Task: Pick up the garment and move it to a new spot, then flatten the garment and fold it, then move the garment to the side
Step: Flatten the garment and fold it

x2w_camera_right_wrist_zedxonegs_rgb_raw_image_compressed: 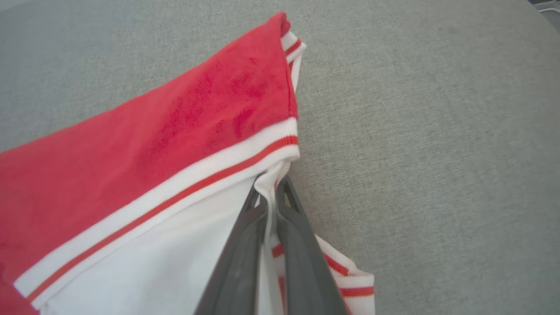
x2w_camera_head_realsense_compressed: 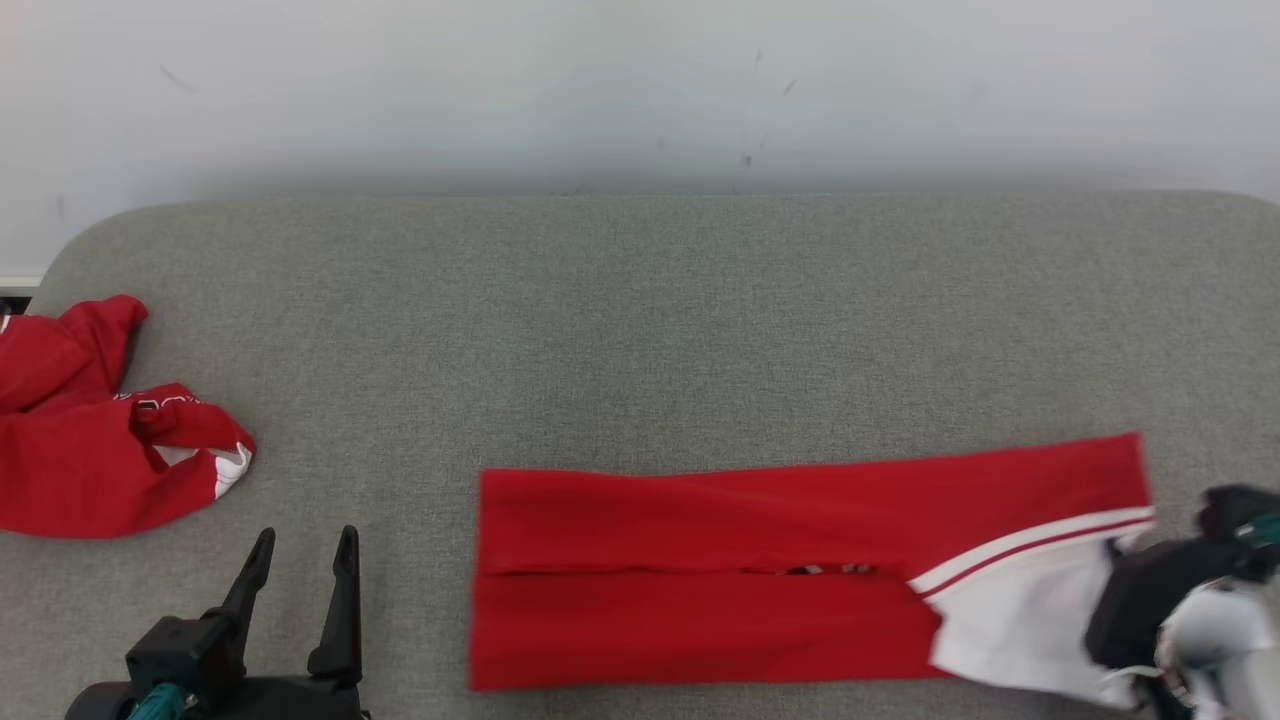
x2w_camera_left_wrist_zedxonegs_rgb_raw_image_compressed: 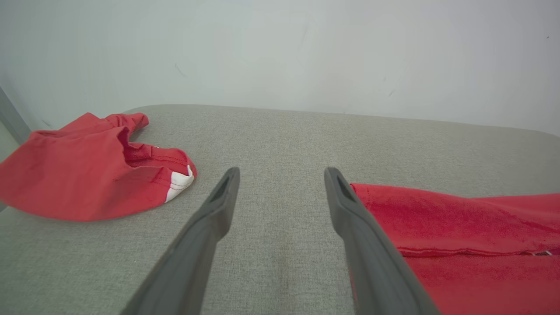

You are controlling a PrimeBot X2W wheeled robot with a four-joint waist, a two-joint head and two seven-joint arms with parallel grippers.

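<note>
Right gripper point(x2w_camera_right_wrist_zedxonegs_rgb_raw_image_compressed: 271, 189) clamped on hem of garment one point(x2w_camera_head_realsense_compressed: 700, 560); left gripper point(x2w_camera_head_realsense_compressed: 305, 545) spread apart; garment two point(x2w_camera_head_realsense_compressed: 90, 450) crumpled well left of garment one.

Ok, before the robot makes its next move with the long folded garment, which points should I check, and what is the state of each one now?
1. The right gripper is shut on the white end of the garment: ok.
2. This grip takes all layers of that end: cannot tell.
3. The left gripper is open and apart from the garment: ok.
4. The red part of the garment lies flat on the table: ok.
5. The second red garment lies crumpled at the table's left, well apart: ok.
</note>
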